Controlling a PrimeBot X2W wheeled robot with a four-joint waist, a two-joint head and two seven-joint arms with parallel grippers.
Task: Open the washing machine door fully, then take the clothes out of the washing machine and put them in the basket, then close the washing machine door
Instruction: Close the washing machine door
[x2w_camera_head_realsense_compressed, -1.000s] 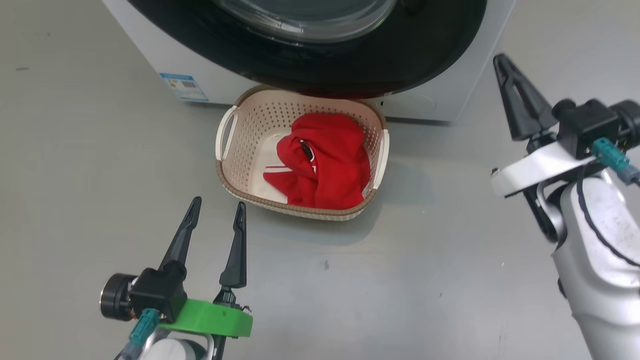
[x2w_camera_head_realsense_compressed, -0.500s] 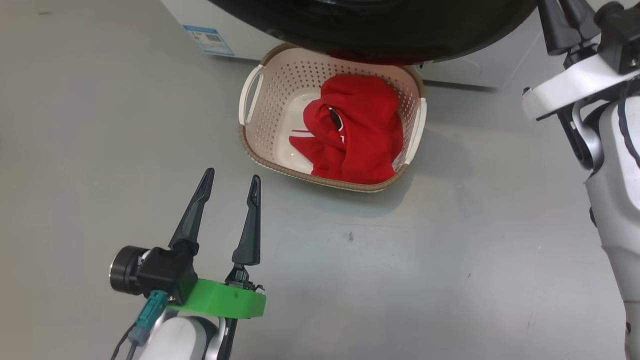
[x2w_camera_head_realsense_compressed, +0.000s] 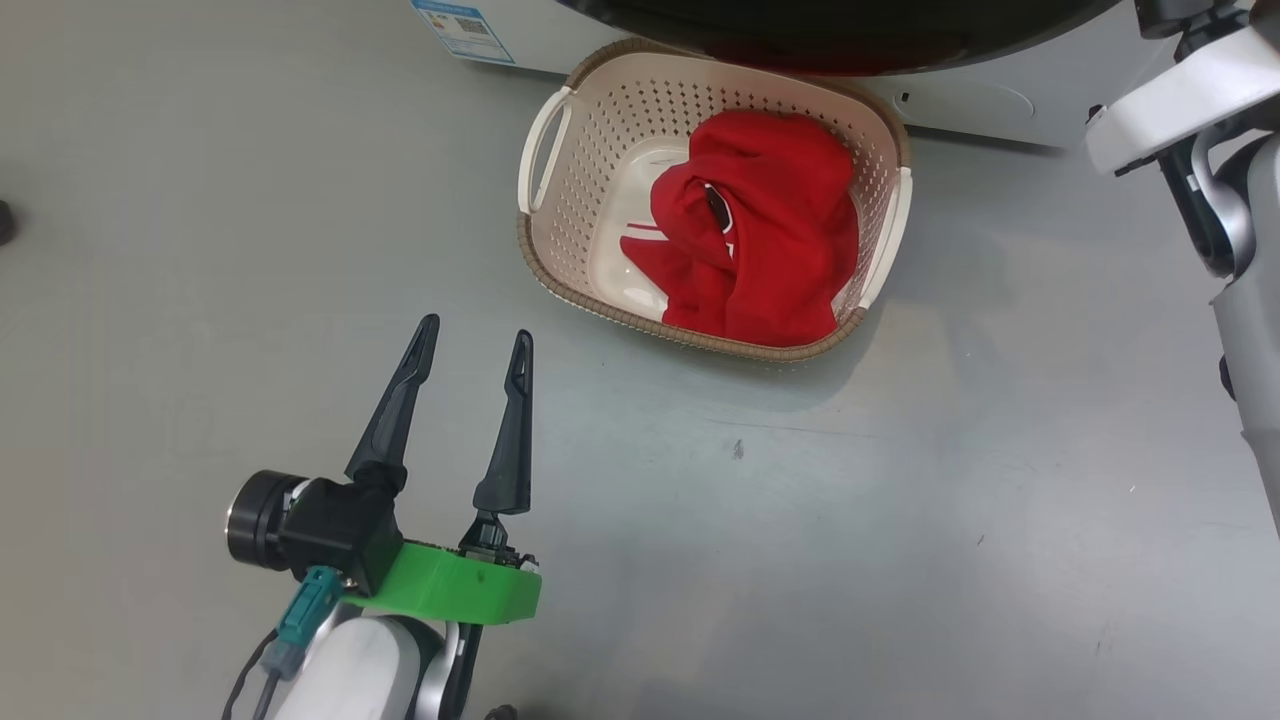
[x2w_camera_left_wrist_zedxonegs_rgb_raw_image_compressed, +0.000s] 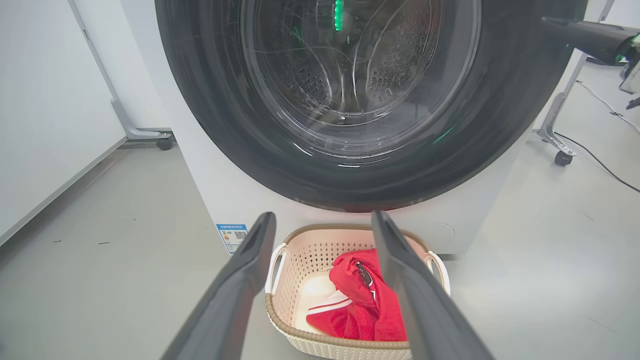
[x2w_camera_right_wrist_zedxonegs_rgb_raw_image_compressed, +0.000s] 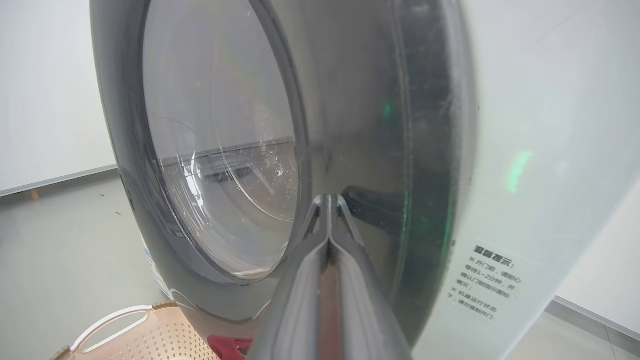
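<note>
- We hold the right gripper (x2w_camera_right_wrist_zedxonegs_rgb_raw_image_compressed: 328, 200) closed, empty, tips at the washing machine door (x2w_camera_right_wrist_zedxonegs_rgb_raw_image_compressed: 220, 150) rim: a stiff pushing point, we judge.
- The left gripper (x2w_camera_head_realsense_compressed: 476, 328) stands open, empty; the clothes (x2w_camera_head_realsense_compressed: 770, 240) lie in the basket (x2w_camera_head_realsense_compressed: 610, 140) at its 1 o'clock.

We find a blue label sticker (x2w_camera_left_wrist_zedxonegs_rgb_raw_image_compressed: 232, 238) low on the white front of the washing machine (x2w_camera_left_wrist_zedxonegs_rgb_raw_image_compressed: 220, 190), carrying a QR code and print too small to read. Beside the washing machine door (x2w_camera_right_wrist_zedxonegs_rgb_raw_image_compressed: 350, 100), a grey printed notice (x2w_camera_right_wrist_zedxonegs_rgb_raw_image_compressed: 484, 282) on the machine's front is headed 温馨提示; its smaller lines are too blurred for us to read.
</note>
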